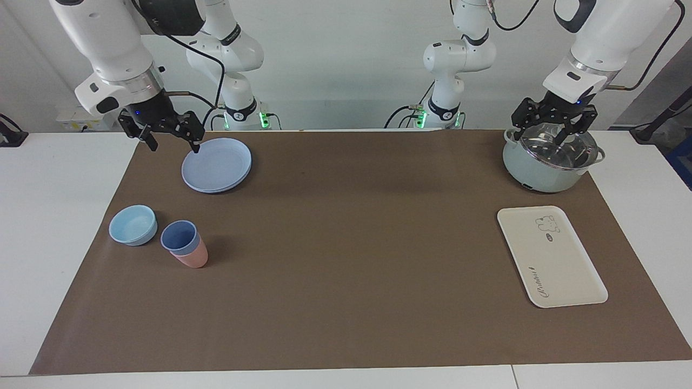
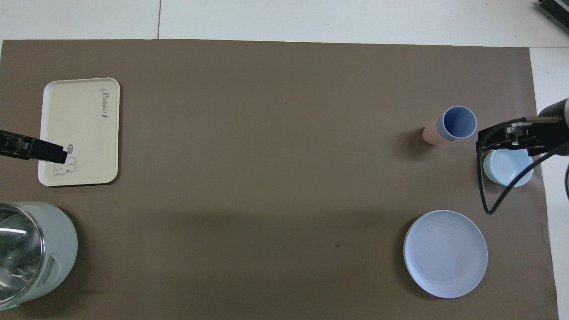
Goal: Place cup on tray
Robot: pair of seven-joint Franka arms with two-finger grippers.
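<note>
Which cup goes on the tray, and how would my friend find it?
Look at the right arm's end of the brown mat, beside the low light-blue bowl. Two cups stand nested there. It is the periwinkle-blue cup sitting inside the pink cup, with no handle.

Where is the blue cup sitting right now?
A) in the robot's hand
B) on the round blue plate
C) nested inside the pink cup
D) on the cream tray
C: the blue cup stands nested in the pink cup, beside the light-blue bowl, untouched by either gripper.
</note>
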